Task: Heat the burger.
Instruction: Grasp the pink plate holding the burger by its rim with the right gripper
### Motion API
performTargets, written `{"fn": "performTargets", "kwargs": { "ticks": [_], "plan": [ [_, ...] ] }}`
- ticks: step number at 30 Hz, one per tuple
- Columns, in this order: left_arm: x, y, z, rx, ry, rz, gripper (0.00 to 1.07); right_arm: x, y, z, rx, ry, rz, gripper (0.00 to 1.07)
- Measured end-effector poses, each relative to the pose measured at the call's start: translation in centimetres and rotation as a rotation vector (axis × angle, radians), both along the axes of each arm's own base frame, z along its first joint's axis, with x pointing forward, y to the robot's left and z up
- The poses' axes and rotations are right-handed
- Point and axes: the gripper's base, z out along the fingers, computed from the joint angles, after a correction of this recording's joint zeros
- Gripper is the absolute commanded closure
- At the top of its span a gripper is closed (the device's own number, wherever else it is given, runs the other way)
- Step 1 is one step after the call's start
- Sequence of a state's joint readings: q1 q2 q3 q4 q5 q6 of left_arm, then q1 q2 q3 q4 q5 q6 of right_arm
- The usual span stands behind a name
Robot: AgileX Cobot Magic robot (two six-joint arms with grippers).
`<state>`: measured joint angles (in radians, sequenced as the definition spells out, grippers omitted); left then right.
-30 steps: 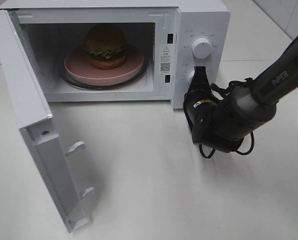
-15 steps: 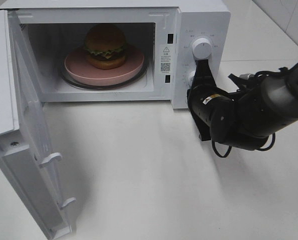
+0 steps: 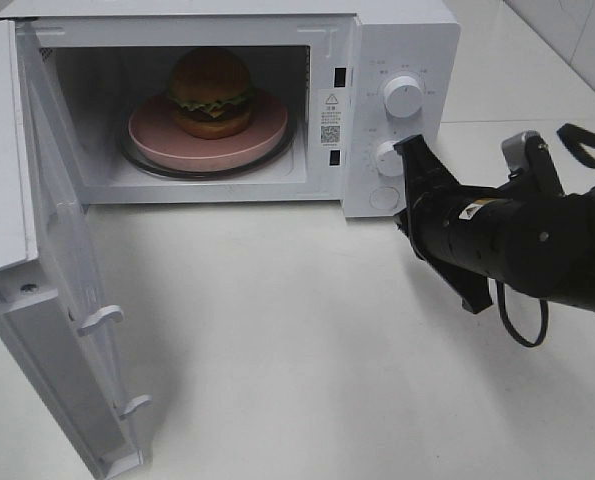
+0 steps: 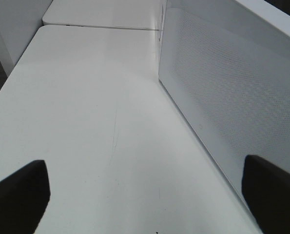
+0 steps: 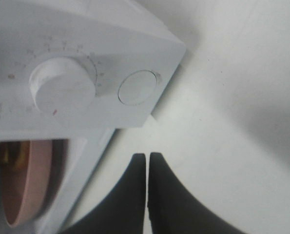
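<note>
The burger point(image 3: 210, 92), golden bun over green lettuce, sits on a round pink plate point(image 3: 267, 130) inside the open white microwave point(image 3: 407, 40). My right gripper point(image 3: 413, 150) is shut with nothing in it, its tips just right of the lower knob point(image 3: 388, 157). In the right wrist view the shut fingertips point(image 5: 147, 161) hover off the lower knob point(image 5: 62, 91) and a round button point(image 5: 138, 87); the plate's edge point(image 5: 28, 180) shows there too. My left gripper point(image 4: 145, 195) stands open beside the door's outer face point(image 4: 222, 97). It is hidden in the exterior view.
The microwave door point(image 3: 57, 260) hangs wide open toward the front left, its latch hooks point(image 3: 102, 318) sticking out. An upper knob point(image 3: 403, 96) sits above the lower one. The right arm point(image 3: 517, 240) lies low over the white table point(image 3: 277, 330), right of the microwave.
The door has swung wider open to the left. The right arm has turned and dropped back to the right, its shut tips staying near the lower knob.
</note>
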<state>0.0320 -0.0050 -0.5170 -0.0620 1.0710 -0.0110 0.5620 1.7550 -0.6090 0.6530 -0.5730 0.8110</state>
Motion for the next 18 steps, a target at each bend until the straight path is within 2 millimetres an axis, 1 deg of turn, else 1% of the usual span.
{"fn": "performTargets", "kwargs": {
  "ticks": [3,4,5,6,8,9,10,11,12,13,14,17,18],
  "plan": [
    [0.0,0.0,0.0,0.000,0.000,0.000,0.06,-0.2,0.1,0.3,-0.034,0.009,0.045,1.01],
    [0.0,0.0,0.0,0.000,0.000,0.000,0.06,-0.7,0.2,0.9,-0.093,0.021,0.129,1.01],
    [0.0,0.0,0.0,0.000,0.000,0.000,0.06,-0.9,0.2,1.2,-0.124,0.025,0.173,1.01],
    [0.0,0.0,0.0,0.000,0.000,0.000,0.06,-0.9,0.2,1.2,-0.124,0.025,0.173,1.01],
    [0.0,0.0,0.0,0.000,0.000,0.000,0.06,-1.7,0.4,2.3,-0.244,0.017,0.345,1.00],
    [0.0,0.0,0.0,0.000,0.000,0.000,0.06,-1.7,0.4,2.3,-0.244,0.017,0.345,1.00],
    [0.0,0.0,0.0,0.000,0.000,0.000,0.06,-2.0,0.4,2.7,-0.273,0.014,0.391,1.00],
    [0.0,0.0,0.0,0.000,0.000,0.000,0.06,-2.5,0.5,3.1,-0.324,0.019,0.485,1.00],
    [0.0,0.0,0.0,0.000,0.000,0.000,0.06,-2.5,0.5,3.1,-0.324,0.019,0.485,1.00],
    [0.0,0.0,0.0,0.000,0.000,0.000,0.06,-2.7,0.6,3.4,-0.350,0.023,0.540,1.00],
    [0.0,0.0,0.0,0.000,0.000,0.000,0.06,-3.0,0.9,4.1,-0.393,0.019,0.643,1.00],
    [0.0,0.0,0.0,0.000,0.000,0.000,0.06,-3.2,1.1,4.4,-0.418,0.015,0.695,1.00],
    [0.0,0.0,0.0,0.000,0.000,0.000,0.06,-3.4,1.5,4.8,-0.450,0.027,0.799,1.00]
  ]
}}
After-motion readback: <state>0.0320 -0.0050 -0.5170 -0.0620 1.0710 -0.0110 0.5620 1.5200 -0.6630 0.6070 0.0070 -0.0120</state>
